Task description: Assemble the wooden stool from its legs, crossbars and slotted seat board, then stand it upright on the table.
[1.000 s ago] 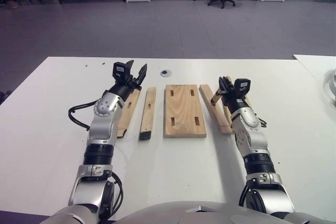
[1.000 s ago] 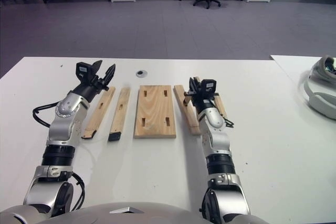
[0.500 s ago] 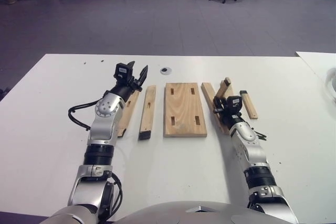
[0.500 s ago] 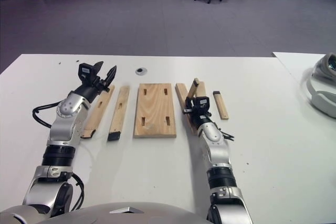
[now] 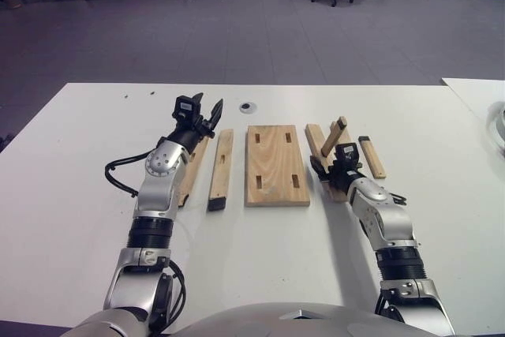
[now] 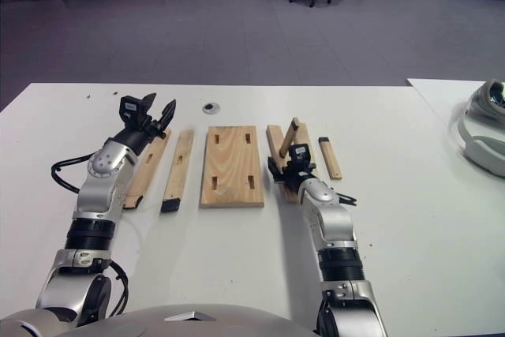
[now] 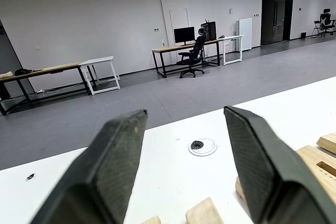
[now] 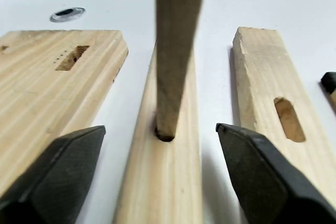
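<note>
On table (image 5: pixel 79 195) — right end effector (image 8: pixel 160 129) spread astride leg (image 8: pixel 168 187) | left end effector (image 7: pixel 184 114) spread, aloft

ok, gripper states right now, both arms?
Left gripper: open, holding nothing.
Right gripper: open, straddling a leg, not gripping.

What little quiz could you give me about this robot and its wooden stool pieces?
1. True or false: the crossbar stands stuck in the slot of a leg.
2. How many slots does the seat board show? A two, B four, C six.
3. Fill in: the left end effector and the right end effector are both ___.
Key: 1 true; 2 B; 3 open.
</note>
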Controlling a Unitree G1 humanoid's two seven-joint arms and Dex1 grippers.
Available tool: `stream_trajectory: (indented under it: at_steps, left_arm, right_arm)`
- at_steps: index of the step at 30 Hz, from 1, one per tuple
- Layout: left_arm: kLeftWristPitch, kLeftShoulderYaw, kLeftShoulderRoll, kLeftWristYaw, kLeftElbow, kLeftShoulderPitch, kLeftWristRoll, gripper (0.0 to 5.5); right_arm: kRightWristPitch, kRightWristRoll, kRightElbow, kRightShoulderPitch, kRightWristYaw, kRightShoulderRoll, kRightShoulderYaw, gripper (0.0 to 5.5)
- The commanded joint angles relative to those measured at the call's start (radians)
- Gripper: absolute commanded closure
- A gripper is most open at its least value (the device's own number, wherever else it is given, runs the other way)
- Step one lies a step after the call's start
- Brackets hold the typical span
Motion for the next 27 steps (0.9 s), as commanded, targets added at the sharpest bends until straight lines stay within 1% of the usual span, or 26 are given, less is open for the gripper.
stream_trajectory:
  at_steps: [1,2,4,9,11,12,15,19,21,25,27]
  left_arm:
    - [0.001,-0.011,-0.007,0.011,-0.016,0.010,0.010,2.83]
    - [0.001,-0.011,-0.008,0.013,-0.017,0.012,0.010,2.83]
    - [0.002,-0.012,-0.011,0.017,-0.020,0.016,0.012,2.83]
    - [0.004,-0.012,-0.016,0.025,-0.027,0.022,0.015,2.83]
    - [0.003,-0.013,-0.019,0.028,-0.029,0.025,0.016,2.83]
    - [0.003,-0.014,-0.022,0.031,-0.031,0.027,0.018,2.83]
    - [0.003,-0.018,-0.029,0.038,-0.035,0.032,0.022,2.83]
    - [0.004,-0.031,-0.043,0.043,-0.037,0.032,0.024,2.83]
    - [0.033,-0.034,-0.071,0.017,-0.043,0.013,-0.027,2.83]
    - [0.226,0.007,-0.159,-0.007,-0.045,-0.075,-0.218,2.23]
    - [0.401,0.050,-0.190,0.003,-0.048,-0.124,-0.352,2.18]
  right_arm:
    - [0.099,-0.005,-0.013,0.031,0.023,-0.021,0.029,1.57]
    - [0.112,-0.007,-0.013,0.035,0.029,-0.028,0.034,1.57]
    - [0.126,-0.016,-0.014,0.038,0.029,-0.042,0.036,1.86]
    - [0.148,-0.042,0.013,0.027,0.027,-0.060,0.067,2.94]
    - [0.156,-0.059,0.043,0.022,0.045,-0.077,0.098,3.34]
    - [0.155,-0.072,0.069,0.018,0.058,-0.090,0.116,3.43]
    - [0.149,-0.079,0.105,0.005,0.069,-0.107,0.121,3.43]
    - [0.169,-0.011,0.002,-0.053,0.000,-0.051,-0.011,3.43]
    - [0.175,0.045,-0.087,-0.094,-0.002,-0.024,-0.066,3.43]
    - [0.164,0.132,-0.265,-0.120,0.110,-0.047,-0.052,3.43]
    - [0.112,0.145,-0.307,-0.119,0.177,-0.079,-0.033,3.43]
